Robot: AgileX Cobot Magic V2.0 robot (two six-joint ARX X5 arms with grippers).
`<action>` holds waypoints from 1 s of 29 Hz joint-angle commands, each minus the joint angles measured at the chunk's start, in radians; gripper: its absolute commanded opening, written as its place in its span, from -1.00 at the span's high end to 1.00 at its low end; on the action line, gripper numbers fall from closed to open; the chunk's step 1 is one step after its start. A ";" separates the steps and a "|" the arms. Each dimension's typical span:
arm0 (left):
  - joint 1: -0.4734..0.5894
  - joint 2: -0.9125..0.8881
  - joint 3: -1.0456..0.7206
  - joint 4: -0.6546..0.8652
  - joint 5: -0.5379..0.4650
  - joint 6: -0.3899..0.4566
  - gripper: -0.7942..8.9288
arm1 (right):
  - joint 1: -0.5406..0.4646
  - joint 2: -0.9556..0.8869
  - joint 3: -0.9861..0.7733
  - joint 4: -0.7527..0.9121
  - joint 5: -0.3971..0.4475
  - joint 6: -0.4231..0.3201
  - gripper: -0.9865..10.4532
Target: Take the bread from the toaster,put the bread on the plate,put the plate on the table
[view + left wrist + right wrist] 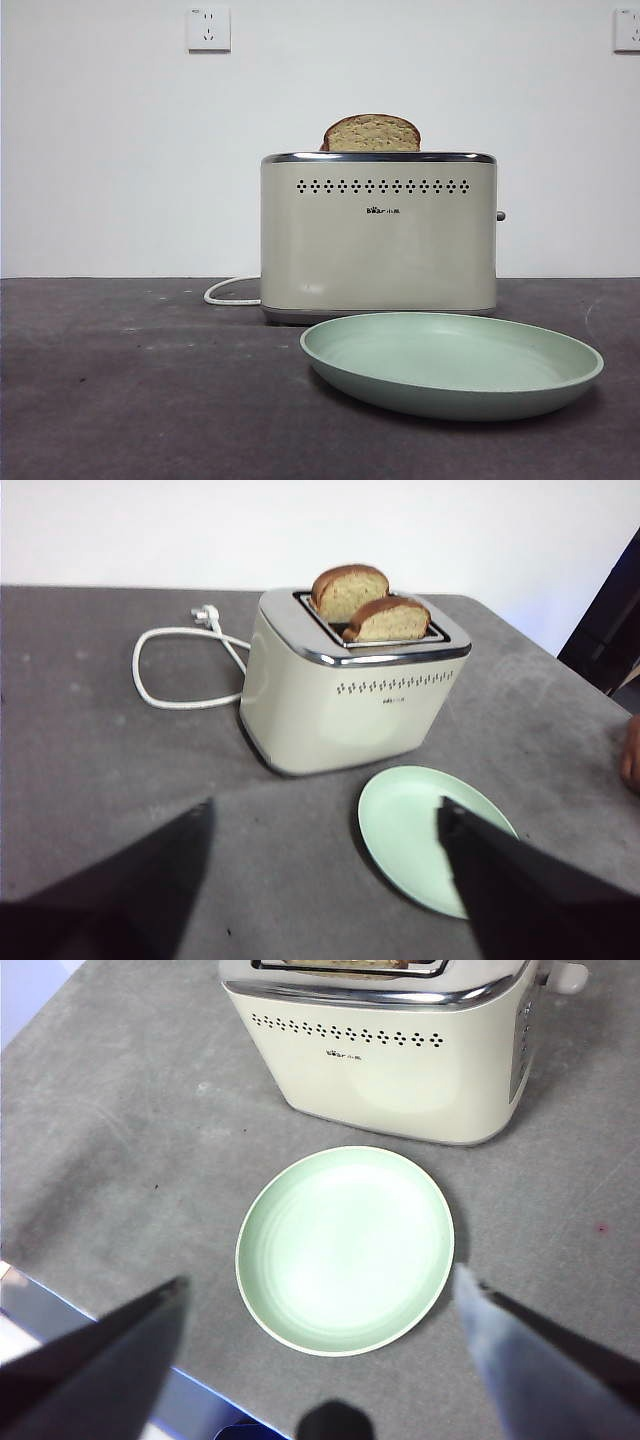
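Front view low and level, wrist views above, all sharing toaster (378, 238)

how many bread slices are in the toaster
2. The bread stands in the slot nearer the plate; a narrower slice stands in the far slot. Both poke above the toaster.

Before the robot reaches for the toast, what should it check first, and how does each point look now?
1. Bread stands up out of the toaster slot, free to grip: ok.
2. Which slice is meant: two slices show, the second slice behind it: cannot tell for sure.
3. Left gripper open, holding nothing: ok.
4. Right gripper open, above the plate: ok.
5. Plate bare and flat on the table, in front of the toaster: ok.
6. White cord lies off to one side: ok.
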 commanded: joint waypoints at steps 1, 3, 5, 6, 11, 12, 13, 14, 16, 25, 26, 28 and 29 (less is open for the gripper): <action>0.002 0.004 0.002 0.039 0.011 0.013 -0.40 | 0.002 -0.001 0.000 0.003 -0.005 0.008 -0.33; 0.002 0.015 0.002 0.068 0.048 0.015 -0.39 | 0.002 -0.001 0.000 0.003 -0.011 0.008 -0.33; 0.002 0.036 0.002 0.100 0.085 0.040 -0.39 | 0.002 0.000 0.000 0.003 -0.020 0.011 -0.33; 0.001 0.053 0.002 0.119 0.109 0.058 -0.39 | 0.002 0.001 0.000 0.003 -0.020 0.011 -0.33; -0.013 0.143 0.002 0.256 0.156 0.082 -0.40 | 0.002 0.001 0.000 0.003 -0.020 0.011 -0.33; -0.020 0.166 0.002 0.294 0.162 0.089 -0.40 | 0.002 0.001 0.000 0.003 -0.020 0.011 -0.33; -0.027 0.187 0.003 0.330 0.162 0.089 -0.40 | 0.002 0.001 0.000 0.003 -0.020 0.011 -0.33; -0.036 0.210 0.005 0.365 0.162 0.089 -0.40 | 0.002 0.001 0.000 0.003 -0.020 0.011 -0.33; -0.063 0.265 0.008 0.450 0.162 0.088 -0.40 | 0.002 0.002 0.000 0.003 -0.020 0.011 -0.33; -0.233 0.574 0.032 0.763 0.092 0.089 -0.40 | 0.002 0.019 0.000 0.000 -0.020 0.011 -0.33; -0.253 0.610 0.043 0.783 0.077 0.091 -0.40 | 0.002 0.021 0.000 0.000 -0.020 0.011 -0.33; -0.298 0.696 0.077 0.818 0.045 0.092 -0.40 | 0.002 0.028 0.000 0.000 -0.020 0.011 -0.33; -0.315 0.734 0.097 0.827 0.032 0.098 -0.40 | 0.002 0.031 0.000 0.000 -0.020 0.011 -0.33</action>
